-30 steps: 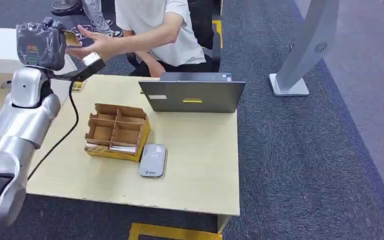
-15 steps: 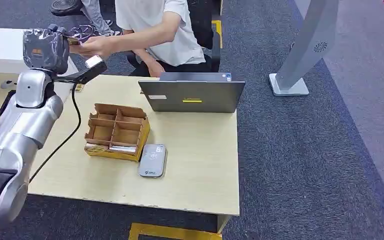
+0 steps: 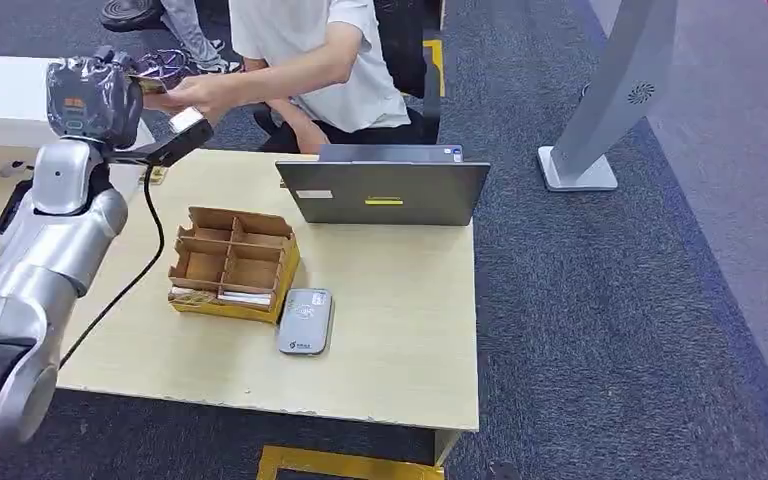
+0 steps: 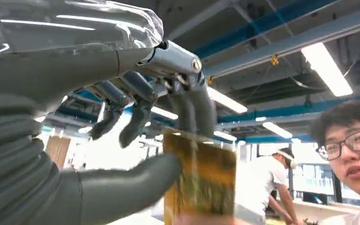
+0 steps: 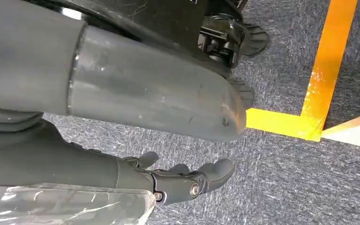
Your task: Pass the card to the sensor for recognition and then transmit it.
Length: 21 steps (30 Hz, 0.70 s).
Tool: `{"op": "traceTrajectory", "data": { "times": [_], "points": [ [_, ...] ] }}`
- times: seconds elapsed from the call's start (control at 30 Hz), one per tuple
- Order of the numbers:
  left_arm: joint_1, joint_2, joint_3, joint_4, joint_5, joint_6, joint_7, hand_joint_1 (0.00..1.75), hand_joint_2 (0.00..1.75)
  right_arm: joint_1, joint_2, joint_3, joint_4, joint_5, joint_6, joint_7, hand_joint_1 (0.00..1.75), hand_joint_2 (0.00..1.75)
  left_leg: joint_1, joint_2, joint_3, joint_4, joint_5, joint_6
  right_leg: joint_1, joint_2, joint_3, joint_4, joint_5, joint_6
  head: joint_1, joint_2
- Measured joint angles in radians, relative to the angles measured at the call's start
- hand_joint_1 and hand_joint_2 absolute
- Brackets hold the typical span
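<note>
The card (image 4: 200, 180), yellow-gold and blurred, is pinched between the thumb and a finger of the left hand (image 4: 136, 136), the other fingers spread apart. Its print cannot be read. Its far edge is cut off at the frame border, where a person's fingertip (image 4: 201, 219) touches it. In the head view the card (image 3: 146, 84) shows as a thin sliver only, largely hidden behind the raised left hand (image 3: 95, 95), which is wrapped in clear film; the person's hand (image 3: 192, 95) meets it there, beyond the far left corner of the table (image 3: 400, 330).

The right hand (image 5: 183, 180) hangs over dark carpet near a yellow floor line (image 5: 326, 70), fingers loosely extended and apart, holding nothing.

On the table, the grey sensor (image 3: 306, 320) lies flat, touching or just beside the near right corner of a divided cardboard box (image 3: 233, 264). Whether they touch cannot be told. Some compartments of the box hold flat items, too small to identify. A laptop (image 3: 384, 190) stands behind, lid towards the camera, between the box and the seated person. A black cable (image 3: 130, 270) trails from the left wrist across the table. A grey stand (image 3: 610, 100) rises on the carpet, well apart to the right.
</note>
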<state>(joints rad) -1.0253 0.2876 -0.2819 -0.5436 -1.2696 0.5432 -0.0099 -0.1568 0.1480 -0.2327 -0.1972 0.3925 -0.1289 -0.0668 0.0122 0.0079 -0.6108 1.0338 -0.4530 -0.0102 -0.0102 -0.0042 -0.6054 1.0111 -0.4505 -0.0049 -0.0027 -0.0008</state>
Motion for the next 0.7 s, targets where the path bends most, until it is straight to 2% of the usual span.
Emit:
{"op": "traceTrajectory", "data": {
  "times": [0.13, 0.23, 0.3, 0.47, 0.7],
  "points": [
    [0.001, 0.008, 0.000, 0.000, 0.031, 0.007, -0.005, 0.00, 1.75, 0.001, 0.000, 0.000, 0.000, 0.003, -0.002, 0.000, 0.00, 0.00, 0.000, 0.000, 0.000, 0.000, 0.000, 0.000, 0.000, 0.000, 0.000, 0.000, 0.000, 0.000, 0.000, 0.000],
    [0.030, 0.025, 0.013, -0.017, 0.105, 0.033, -0.073, 0.00, 1.75, 0.005, 0.000, -0.002, 0.000, -0.004, -0.002, -0.007, 0.00, 0.00, 0.000, 0.001, 0.001, 0.000, 0.000, 0.000, 0.000, 0.000, 0.000, 0.000, 0.000, 0.000, 0.000, 0.000],
    [0.058, 0.037, 0.023, -0.042, 0.124, 0.035, -0.083, 0.00, 1.75, 0.011, 0.000, -0.004, 0.000, -0.005, -0.001, -0.012, 0.00, 0.00, 0.000, 0.001, 0.000, 0.000, 0.000, 0.000, 0.000, 0.000, 0.000, 0.000, 0.000, 0.000, 0.000, 0.000],
    [0.094, 0.061, 0.032, -0.094, 0.140, 0.022, -0.087, 0.00, 1.75, 0.013, -0.001, -0.008, 0.000, -0.006, 0.000, -0.017, 0.00, 0.00, 0.000, -0.001, 0.000, 0.000, 0.000, 0.000, 0.000, 0.000, 0.000, 0.000, 0.000, 0.000, 0.000, 0.000],
    [0.118, 0.071, 0.033, -0.135, 0.148, 0.014, -0.085, 0.00, 1.75, 0.013, -0.001, -0.011, 0.000, -0.005, 0.000, -0.018, 0.00, 0.00, 0.000, 0.000, 0.000, 0.000, 0.000, 0.000, 0.000, 0.000, 0.000, 0.000, 0.000, 0.000, 0.000, 0.000]
  ]
}}
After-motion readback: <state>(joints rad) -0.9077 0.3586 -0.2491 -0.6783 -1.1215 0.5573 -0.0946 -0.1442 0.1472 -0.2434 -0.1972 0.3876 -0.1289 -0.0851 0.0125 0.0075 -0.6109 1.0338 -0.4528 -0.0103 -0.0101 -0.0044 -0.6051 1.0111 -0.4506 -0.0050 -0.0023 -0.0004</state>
